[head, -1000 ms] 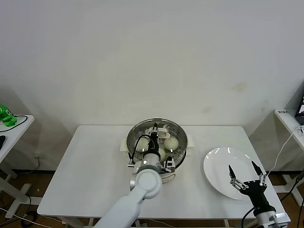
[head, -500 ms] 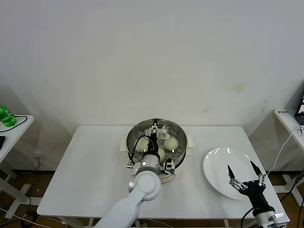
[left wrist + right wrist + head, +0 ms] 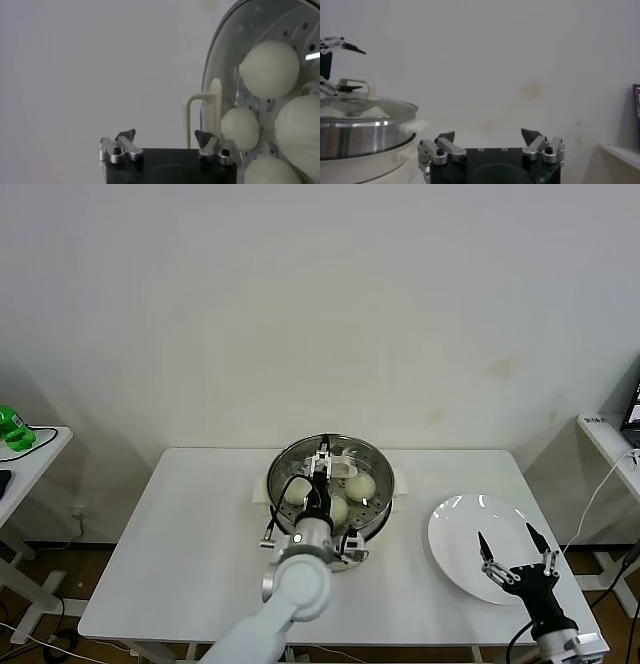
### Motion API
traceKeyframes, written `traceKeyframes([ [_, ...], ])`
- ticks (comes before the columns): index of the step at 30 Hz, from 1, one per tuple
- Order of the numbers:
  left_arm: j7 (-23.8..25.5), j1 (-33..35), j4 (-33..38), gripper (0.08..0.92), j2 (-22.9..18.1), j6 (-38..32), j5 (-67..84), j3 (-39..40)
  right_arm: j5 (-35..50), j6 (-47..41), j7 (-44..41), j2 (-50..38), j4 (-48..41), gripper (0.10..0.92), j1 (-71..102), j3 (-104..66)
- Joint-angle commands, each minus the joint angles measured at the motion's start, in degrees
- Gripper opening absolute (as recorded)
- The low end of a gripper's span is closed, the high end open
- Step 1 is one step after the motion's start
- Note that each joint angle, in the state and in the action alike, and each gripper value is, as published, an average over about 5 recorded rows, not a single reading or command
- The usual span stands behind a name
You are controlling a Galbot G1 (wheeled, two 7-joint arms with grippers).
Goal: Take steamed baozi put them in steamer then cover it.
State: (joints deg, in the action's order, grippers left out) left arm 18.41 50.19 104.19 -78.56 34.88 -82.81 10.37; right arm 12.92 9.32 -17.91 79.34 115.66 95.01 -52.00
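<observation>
The steamer (image 3: 372,520) stands mid-table with the glass cover (image 3: 375,459) lying on it. Through the glass I see several cream-white baozi (image 3: 362,485), also close up in the left wrist view as baozi (image 3: 270,67). My left gripper (image 3: 325,459) hovers open over the cover's cream handle (image 3: 216,107); the handle stands beside one fingertip (image 3: 202,136), free of both. In the right wrist view the steamer (image 3: 355,135) and cover (image 3: 370,107) show from the side, with the left gripper (image 3: 342,67) above. My right gripper (image 3: 515,559) hangs open and empty over the plate.
A flat white plate (image 3: 460,534) lies on the right of the white table (image 3: 190,524). A side table holding a green object (image 3: 10,429) stands far left. A shelf edge (image 3: 610,434) and cable are at far right.
My left gripper has opened and let go of the cover's handle, and its arm has drawn back slightly toward me. The cover stays on the steamer. The right arm has barely moved.
</observation>
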Motion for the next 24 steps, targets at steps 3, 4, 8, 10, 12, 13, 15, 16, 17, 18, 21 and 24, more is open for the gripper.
traceKeyframes([
  [3,-0.6,5.3,10.0,0.823,2.8,-0.6,1.1,-0.9,-0.1,0.1,0.1,0.0,-0.3,0.823,0.0,-0.1],
  [4,-0.9,6.1,11.4,0.823,3.1,-0.8,1.4,-1.4,-0.1,0.2,0.1,0.0,-0.5,0.823,0.0,-0.1],
  [8,-2.9,10.7,18.6,0.823,4.5,-1.7,4.4,-5.0,-0.2,0.4,0.3,-0.3,-0.9,0.823,0.0,-0.1],
  [10,-4.3,13.8,22.5,0.823,5.3,-2.4,7.2,-7.8,0.0,0.4,0.4,-0.5,-1.1,0.823,0.0,-0.1],
  [12,-6.9,16.8,26.2,0.823,5.7,-3.0,12.7,-11.2,0.2,0.5,0.5,-0.9,-1.3,0.823,0.0,-0.1],
  [13,-8.4,18.3,27.8,0.823,5.9,-3.1,16.4,-12.9,0.3,0.6,0.5,-1.1,-1.4,0.823,0.0,0.0],
  [15,-13.9,20.9,29.6,0.823,6.6,-3.8,28.0,-16.5,0.3,0.6,0.7,-1.2,-1.6,0.823,-0.2,0.3],
  [16,-17.3,22.0,29.4,0.823,7.0,-5.0,34.4,-18.2,0.2,0.6,0.7,-1.1,-1.7,0.823,-0.4,0.5],
  [17,-22.3,23.4,28.2,0.823,7.3,-8.3,41.9,-20.1,0.1,0.6,0.8,-1.0,-1.9,0.823,-0.6,0.8],
  [18,-27.2,24.6,26.5,0.823,7.4,-12.4,49.0,-21.9,0.0,0.6,0.9,-1.0,-2.1,0.823,-0.7,1.1],
  [21,-38.2,27.9,19.8,0.823,5.7,-26.8,67.7,-28.0,-0.4,0.9,1.1,-1.0,-3.0,0.823,-1.2,1.9],
  [24,-37.8,31.6,15.4,0.823,4.5,-35.0,83.2,-35.6,-0.8,1.0,1.3,-1.3,-3.7,0.823,-1.5,2.7],
])
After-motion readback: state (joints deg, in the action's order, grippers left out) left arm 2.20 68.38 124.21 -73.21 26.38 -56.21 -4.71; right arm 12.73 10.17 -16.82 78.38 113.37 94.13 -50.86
